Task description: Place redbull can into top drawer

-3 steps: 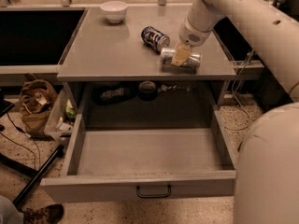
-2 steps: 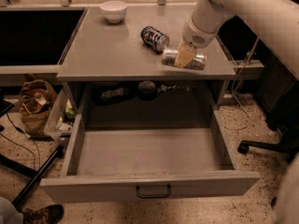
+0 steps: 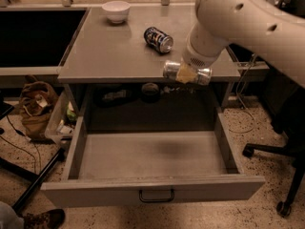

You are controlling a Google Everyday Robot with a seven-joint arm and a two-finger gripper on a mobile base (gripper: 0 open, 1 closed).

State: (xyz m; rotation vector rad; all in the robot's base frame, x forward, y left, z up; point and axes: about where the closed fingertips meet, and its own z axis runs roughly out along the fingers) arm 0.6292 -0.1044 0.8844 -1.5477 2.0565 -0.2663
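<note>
The redbull can (image 3: 171, 70), slim and silvery with shiny ends, lies level in my gripper (image 3: 187, 73), which is shut on its middle. The can is lifted off the grey tabletop (image 3: 105, 51) and hangs over the table's front edge, above the back of the top drawer (image 3: 152, 157). The drawer is pulled fully out, its inside bare but for a few things at the back, with a flat front panel and a small dark wire handle (image 3: 156, 195). My pale arm comes down from the upper right.
A short dark blue can (image 3: 158, 38) lies on its side on the tabletop behind the gripper. A white bowl (image 3: 116, 10) stands at the back. A brown bag (image 3: 35, 104) and cables lie on the floor left; an office chair base (image 3: 281, 175) stands right.
My gripper has lifted the redbull can off the tabletop and carried it forward to the table's front edge, over the open drawer.
</note>
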